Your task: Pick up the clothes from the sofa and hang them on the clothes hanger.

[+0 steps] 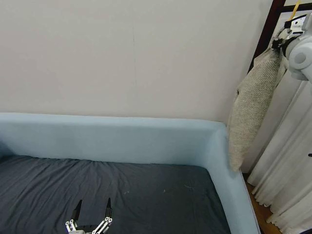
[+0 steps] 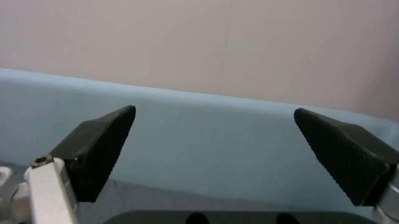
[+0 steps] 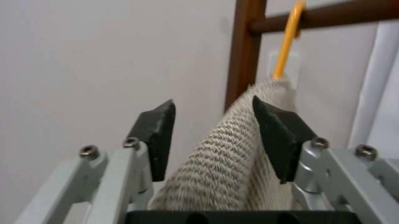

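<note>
Beige knit sweater (image 1: 251,105) hangs beyond the sofa (image 1: 122,141), right gripper (image 3: 213,103) spread astride it. Wrist-close, its yellow hanger (image 3: 288,39) hooks the brown rack (image 3: 246,51); left gripper (image 1: 94,202) gapes low.

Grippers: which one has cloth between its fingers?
The right gripper, up by the hanger, straddles the knitted garment; the left gripper, above the sofa, holds nothing.

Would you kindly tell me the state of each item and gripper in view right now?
Knit garment, hanging from the hanger, draped down past the end of the sofa.
Yellow hanger, hooked on the wooden rail.
Right gripper, open, fingers either side of the garment's top.
Left gripper, open, holding nothing, low over the sofa seat.
</note>
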Tool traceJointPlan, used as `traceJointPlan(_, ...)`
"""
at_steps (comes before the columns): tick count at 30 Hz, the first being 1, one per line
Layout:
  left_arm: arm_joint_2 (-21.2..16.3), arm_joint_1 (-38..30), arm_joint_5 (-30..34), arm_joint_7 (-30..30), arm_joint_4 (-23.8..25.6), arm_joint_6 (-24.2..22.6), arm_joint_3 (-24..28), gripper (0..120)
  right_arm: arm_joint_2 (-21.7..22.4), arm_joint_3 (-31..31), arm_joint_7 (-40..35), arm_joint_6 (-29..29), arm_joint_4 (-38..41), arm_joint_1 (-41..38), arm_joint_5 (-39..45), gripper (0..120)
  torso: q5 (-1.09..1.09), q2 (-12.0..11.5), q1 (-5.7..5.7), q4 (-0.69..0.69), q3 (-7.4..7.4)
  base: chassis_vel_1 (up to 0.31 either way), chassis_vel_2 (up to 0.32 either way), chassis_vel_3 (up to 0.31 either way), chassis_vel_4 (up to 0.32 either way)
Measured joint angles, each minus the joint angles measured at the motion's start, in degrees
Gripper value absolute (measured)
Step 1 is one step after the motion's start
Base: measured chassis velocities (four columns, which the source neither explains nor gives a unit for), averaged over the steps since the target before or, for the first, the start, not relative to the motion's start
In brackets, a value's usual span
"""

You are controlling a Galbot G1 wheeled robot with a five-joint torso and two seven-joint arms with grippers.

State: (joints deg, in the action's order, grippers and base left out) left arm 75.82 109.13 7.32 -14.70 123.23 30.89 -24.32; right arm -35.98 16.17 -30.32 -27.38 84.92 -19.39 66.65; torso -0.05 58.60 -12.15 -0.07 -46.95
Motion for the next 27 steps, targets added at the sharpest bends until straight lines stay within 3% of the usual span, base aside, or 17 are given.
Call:
traceJointPlan(11,0.00,0.00,0.00,0.00,0.00,0.00,0.00,100,6.10,-9.94,2.66,6.10,13.68,12.27,-0.03,87,0.00,0.00,0.00,-0.01,0.00,0.000,0.000,0.000,0.000)
traceJointPlan(14,0.00,0.00,0.00,0.00,0.00,0.00,0.00,100,8.70,-15.91,7.38,11.90,21.99,23.44,2.97,98,0.04,0.00,0.00,-0.03,0.00,0.000,0.000,0.000,0.000)
traceJointPlan(22,0.00,0.00,0.00,0.00,0.00,0.00,0.00,100,7.66,-19.78,11.08,17.52,31.65,36.98,8.02,100,-0.02,0.00,0.01,0.01,0.00,0.000,0.000,0.000,0.000)
traceJointPlan(27,-0.01,0.00,0.00,0.01,0.00,0.00,0.01,100,1.92,-21.53,13.84,21.39,30.66,51.71,-3.18,100,0.02,-0.01,0.00,0.00,-0.01,0.000,0.000,0.000,0.000)
